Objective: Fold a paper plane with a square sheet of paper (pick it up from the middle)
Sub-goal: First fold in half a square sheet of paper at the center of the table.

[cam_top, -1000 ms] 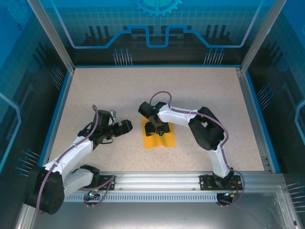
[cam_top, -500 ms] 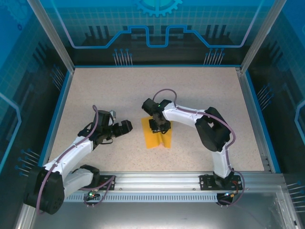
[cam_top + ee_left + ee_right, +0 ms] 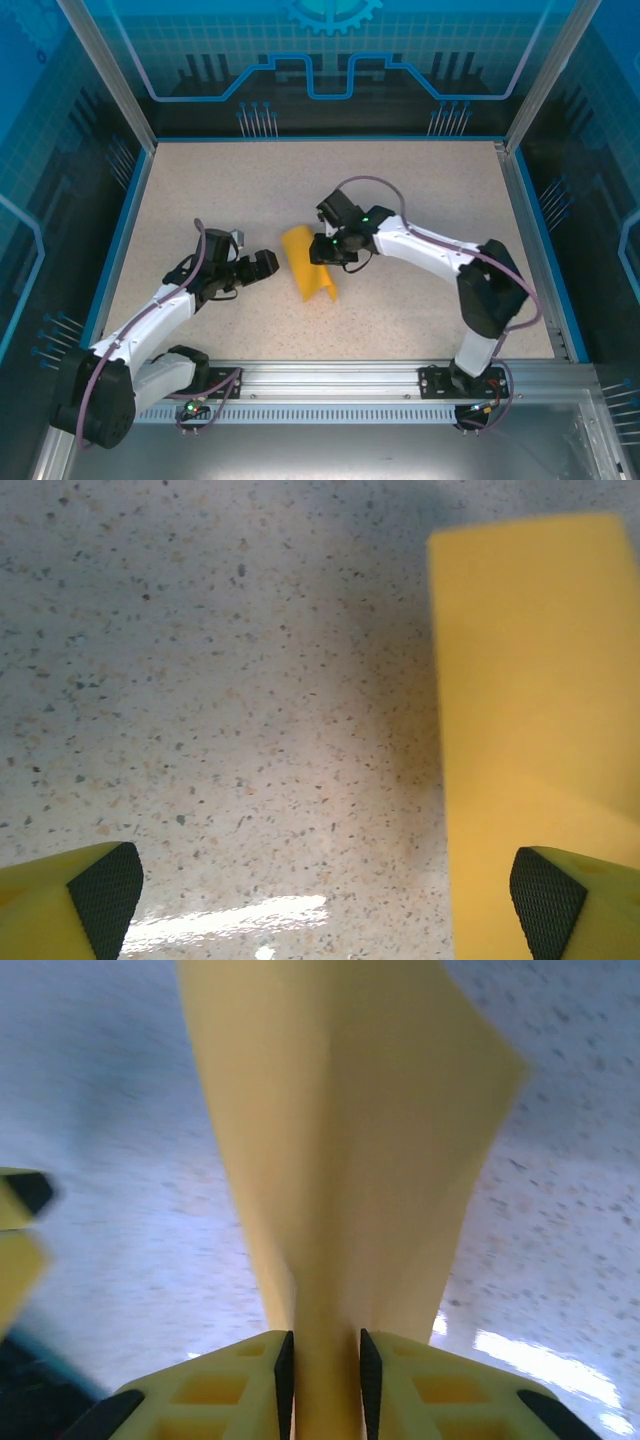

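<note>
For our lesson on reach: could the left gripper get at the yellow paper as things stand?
Probably yes: the open left gripper faces the paper, pinched by the right gripper, with only bare table between.

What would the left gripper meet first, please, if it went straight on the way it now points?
Probably the thin orange-yellow sheet of paper held by the right gripper, though depth is unclear.

The right gripper (image 3: 325,1365) has its two yellow, black-padded fingers pinched on a narrow gathered fold of the square sheet of paper (image 3: 340,1140), which fans out wider beyond them above the speckled table (image 3: 570,1220), with the blurred left gripper (image 3: 22,1228) off to the sheet's left.
</note>
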Available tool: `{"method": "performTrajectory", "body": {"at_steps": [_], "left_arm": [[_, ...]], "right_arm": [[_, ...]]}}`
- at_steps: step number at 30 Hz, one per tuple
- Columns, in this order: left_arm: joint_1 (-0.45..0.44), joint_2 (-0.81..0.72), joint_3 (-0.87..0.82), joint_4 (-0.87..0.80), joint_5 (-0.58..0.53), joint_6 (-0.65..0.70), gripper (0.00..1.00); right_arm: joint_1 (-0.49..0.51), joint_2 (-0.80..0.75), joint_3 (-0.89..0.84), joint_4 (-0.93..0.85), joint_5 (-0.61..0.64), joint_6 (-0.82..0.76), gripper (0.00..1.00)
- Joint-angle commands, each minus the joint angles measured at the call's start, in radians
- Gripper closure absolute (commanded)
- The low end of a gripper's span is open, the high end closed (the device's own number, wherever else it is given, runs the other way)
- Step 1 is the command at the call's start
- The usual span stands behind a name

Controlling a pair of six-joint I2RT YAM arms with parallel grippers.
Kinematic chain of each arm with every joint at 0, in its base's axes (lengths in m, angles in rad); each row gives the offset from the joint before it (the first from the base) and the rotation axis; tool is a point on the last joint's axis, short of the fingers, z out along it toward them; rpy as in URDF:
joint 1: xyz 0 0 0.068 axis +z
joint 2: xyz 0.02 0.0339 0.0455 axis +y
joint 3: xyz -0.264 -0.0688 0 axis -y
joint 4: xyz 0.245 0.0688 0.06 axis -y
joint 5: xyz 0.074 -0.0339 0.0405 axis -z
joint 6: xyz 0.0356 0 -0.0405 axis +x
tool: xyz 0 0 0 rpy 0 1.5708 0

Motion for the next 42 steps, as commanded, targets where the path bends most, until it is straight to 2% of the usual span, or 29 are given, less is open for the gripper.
{"method": "performTrajectory", "body": {"at_steps": [1, 6, 11, 17, 24, 27, 29, 33, 39, 42], "left_arm": [[0.010, 0.003, 0.036, 0.024, 0.081, -0.027, 0.02], [0.008, 0.030, 0.037, 0.111, 0.183, -0.072, 0.02], [-0.025, 0.130, 0.045, 0.233, 0.288, -0.134, 0.01], [-0.151, 0.299, 0.123, 0.333, 0.279, -0.184, 0.02], [-0.198, 0.491, 0.244, 0.341, 0.282, -0.194, 0.02], [-0.216, 0.557, 0.285, 0.337, 0.298, -0.199, 0.06], [-0.228, 0.591, 0.304, 0.367, 0.329, -0.213, 0.12], [-0.251, 0.639, 0.346, 0.384, 0.368, -0.232, 0.32], [-0.272, 0.638, 0.350, 0.376, 0.378, -0.241, 0.73], [-0.284, 0.615, 0.314, 0.402, 0.371, -0.263, 0.83]], "right_arm": [[-0.068, -0.050, -0.103, 0.202, -0.135, 0.077, 0.72], [-0.139, -0.049, -0.274, 0.328, -0.164, 0.150, 0.71], [-0.181, -0.073, -0.412, 0.430, -0.163, 0.185, 0.67], [-0.199, -0.111, -0.484, 0.427, -0.153, 0.165, 0.63], [-0.226, -0.124, -0.505, 0.412, -0.172, 0.126, 0.58], [-0.240, -0.128, -0.508, 0.408, -0.187, 0.105, 0.54], [-0.244, -0.120, -0.503, 0.405, -0.215, 0.083, 0.53], [-0.246, -0.123, -0.500, 0.386, -0.218, 0.060, 0.52], [-0.263, -0.135, -0.498, 0.353, -0.243, 0.026, 0.50], [-0.296, -0.158, -0.527, 0.400, -0.284, 0.051, 0.48]]}}
